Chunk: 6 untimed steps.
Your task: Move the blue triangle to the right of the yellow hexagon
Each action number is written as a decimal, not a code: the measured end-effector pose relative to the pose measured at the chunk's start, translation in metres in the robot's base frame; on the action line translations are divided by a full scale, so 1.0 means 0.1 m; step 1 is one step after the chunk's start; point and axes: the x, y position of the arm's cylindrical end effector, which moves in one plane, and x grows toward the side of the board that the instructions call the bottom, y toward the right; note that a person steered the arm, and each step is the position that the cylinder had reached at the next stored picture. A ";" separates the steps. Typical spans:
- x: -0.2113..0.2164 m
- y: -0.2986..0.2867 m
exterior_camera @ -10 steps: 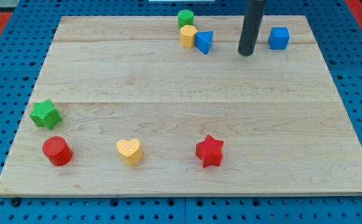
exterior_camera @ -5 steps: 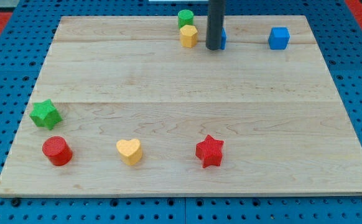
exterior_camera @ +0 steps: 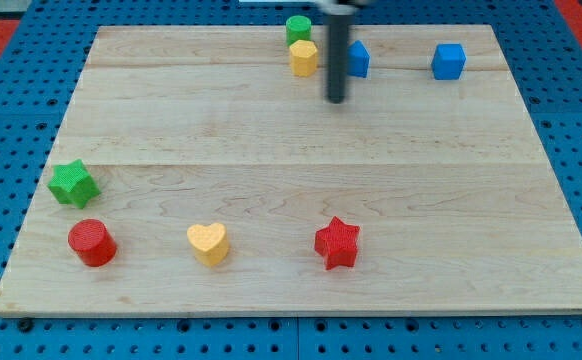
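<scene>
The yellow hexagon [exterior_camera: 304, 57] sits near the view's top, just below a green cylinder [exterior_camera: 298, 28]. The blue triangle [exterior_camera: 357, 59] lies to the hexagon's right with a small gap, partly hidden behind my rod. My tip [exterior_camera: 336, 100] rests on the board below and between the hexagon and the triangle, touching neither.
A blue cube [exterior_camera: 449, 61] sits at the top right. A green star [exterior_camera: 73, 184] and a red cylinder [exterior_camera: 92, 242] are at the left. A yellow heart [exterior_camera: 208, 243] and a red star [exterior_camera: 337, 243] lie near the bottom. The wooden board [exterior_camera: 291, 150] ends on all sides.
My rod swept left from beside the blue cube to the triangle, then came down the view. The blue triangle shifted right, away from the yellow hexagon.
</scene>
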 end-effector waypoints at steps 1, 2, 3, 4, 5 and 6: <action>-0.14 0.76; -0.48 1.07; -0.78 1.05; -0.58 1.11; -0.12 0.72; 0.10 -0.07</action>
